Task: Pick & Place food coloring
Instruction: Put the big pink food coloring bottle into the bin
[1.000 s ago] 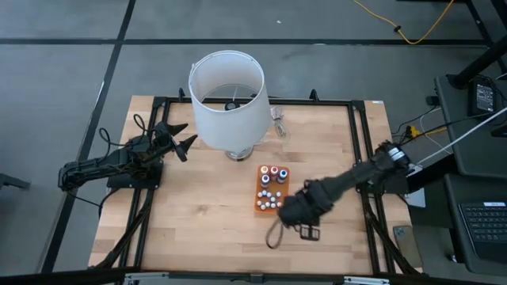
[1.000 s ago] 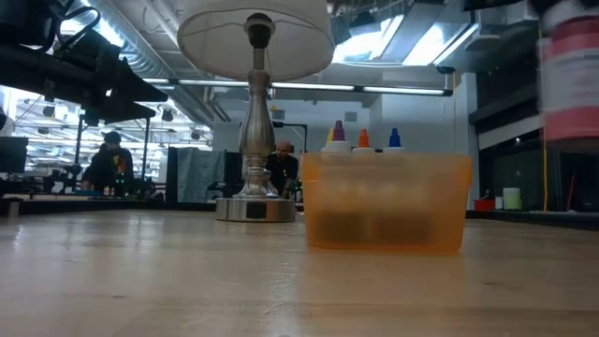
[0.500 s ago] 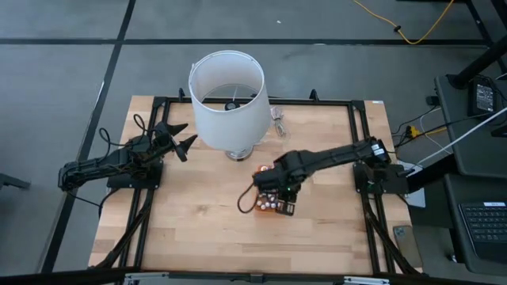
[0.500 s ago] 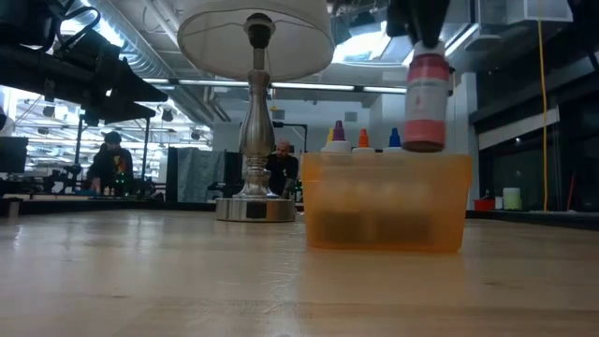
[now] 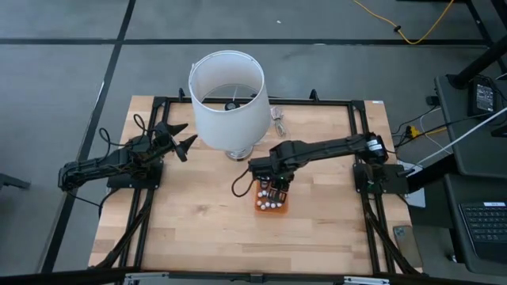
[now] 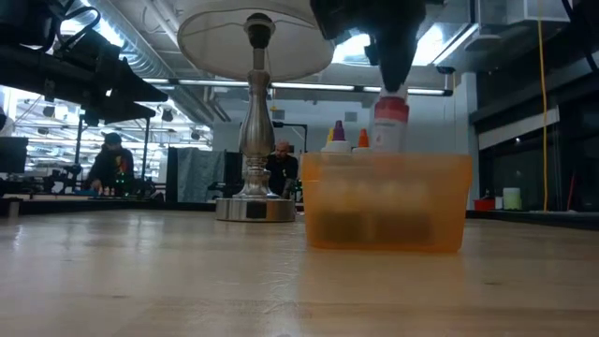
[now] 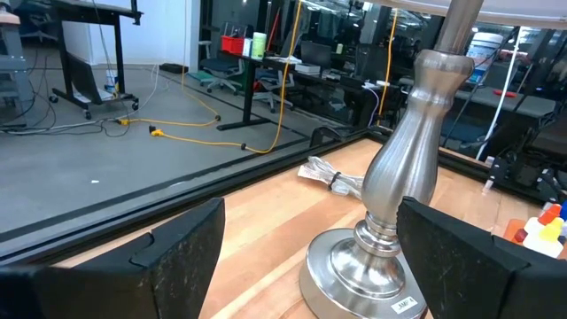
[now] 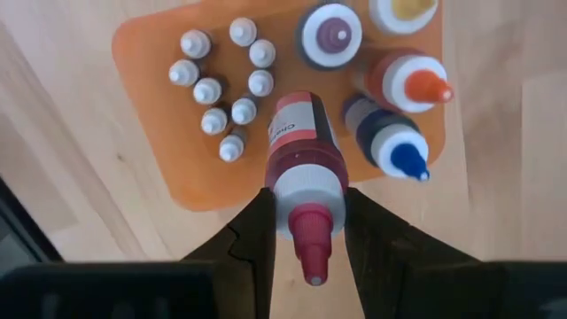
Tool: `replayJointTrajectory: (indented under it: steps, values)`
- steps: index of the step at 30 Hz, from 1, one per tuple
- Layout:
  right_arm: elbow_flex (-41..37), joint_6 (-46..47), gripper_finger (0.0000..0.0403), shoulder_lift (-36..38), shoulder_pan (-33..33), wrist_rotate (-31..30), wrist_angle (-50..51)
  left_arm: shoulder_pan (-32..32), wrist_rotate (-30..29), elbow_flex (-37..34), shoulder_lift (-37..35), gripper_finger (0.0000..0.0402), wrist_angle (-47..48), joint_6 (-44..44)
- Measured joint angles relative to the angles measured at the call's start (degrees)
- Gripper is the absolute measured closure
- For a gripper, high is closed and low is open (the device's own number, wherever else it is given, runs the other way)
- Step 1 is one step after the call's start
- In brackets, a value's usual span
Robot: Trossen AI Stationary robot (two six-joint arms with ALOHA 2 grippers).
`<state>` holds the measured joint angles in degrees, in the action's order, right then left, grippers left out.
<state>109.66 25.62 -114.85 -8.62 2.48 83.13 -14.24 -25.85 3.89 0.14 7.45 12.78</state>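
High view: my right gripper (image 5: 272,187) hangs over the orange tray (image 5: 271,207) at mid-table, below the lamp (image 5: 228,99). My left gripper (image 5: 181,136) waits at the table's left side, fingers spread apart.

Low view: red bottle (image 6: 389,124) upright, held by its top, its bottom at the tray (image 6: 386,201) rim. Purple, orange tips behind.

Left wrist view: lamp base (image 7: 372,266) ahead; bottle tips at the edge.

Right wrist view: my fingers (image 8: 257,226) clamp the red bottle (image 8: 303,164) at its cap, above the tray (image 8: 168,173). Nine small white bottles (image 8: 226,93), purple, orange, blue ones stand inside.
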Motion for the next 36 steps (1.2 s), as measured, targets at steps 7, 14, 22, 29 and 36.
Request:
replayJointTrajectory:
  steps: [7,14,22,29,36]
  values:
    - [-4.41,-1.06,0.0290,0.00,1.06,0.00,-3.54,0.00,0.00,0.00,0.00,0.0080,0.00,0.00]
    - [-6.21,-2.77,0.0290,-0.77,1.72,-0.50,-6.94,0.00,0.00,0.00,0.00,0.0080,0.00,0.00]
    - [-6.22,-4.50,0.0290,-3.49,2.49,-0.55,-7.41,0.00,0.00,0.02,0.01,0.0080,-0.01,0.00]
    - [-6.16,-4.87,0.0275,-4.42,2.43,-1.11,-7.78,0.00,0.00,0.00,0.01,0.0080,-0.01,0.00]
    - [-6.18,-3.41,0.0204,-4.39,2.43,-6.34,-7.51,0.00,0.00,0.02,0.00,0.0079,-0.01,0.00]
